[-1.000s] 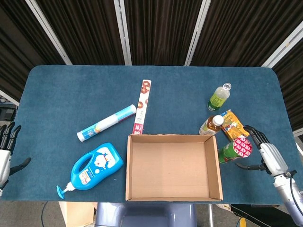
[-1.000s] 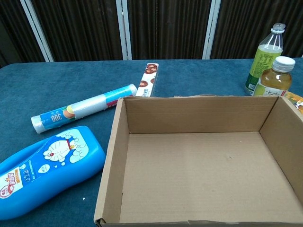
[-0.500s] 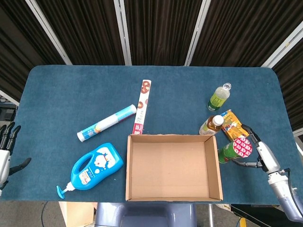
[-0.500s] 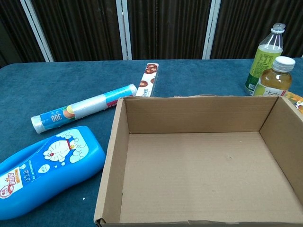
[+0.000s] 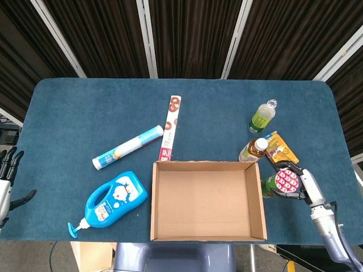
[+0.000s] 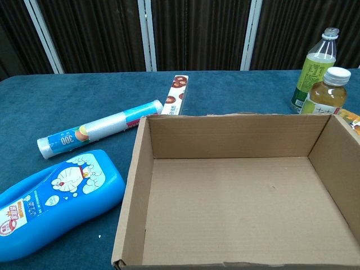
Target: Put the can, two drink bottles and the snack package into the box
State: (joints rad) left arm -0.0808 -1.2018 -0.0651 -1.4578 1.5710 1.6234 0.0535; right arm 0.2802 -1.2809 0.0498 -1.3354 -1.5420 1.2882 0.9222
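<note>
A blue tabletop seen from above, with an open cardboard box at the middle of its front edge; the box has nothing inside. Just outside the box's right wall stands the can, green with a red-and-white patterned end, upright. The right hand is against the can's right side with fingers curving around it, though whether they actually clamp it cannot be told. Just behind the can, toward the right edge, lies the orange snack package. Beside it, at the box's back right corner, stands the amber drink bottle with a white cap, and farther back stands the green drink bottle. The left hand sits off the tabletop's front left corner, holding nothing, fingers spread. Left of the box a blue pump bottle lies on its side; behind it lie a roll of plastic bags and a long narrow carton.
</note>
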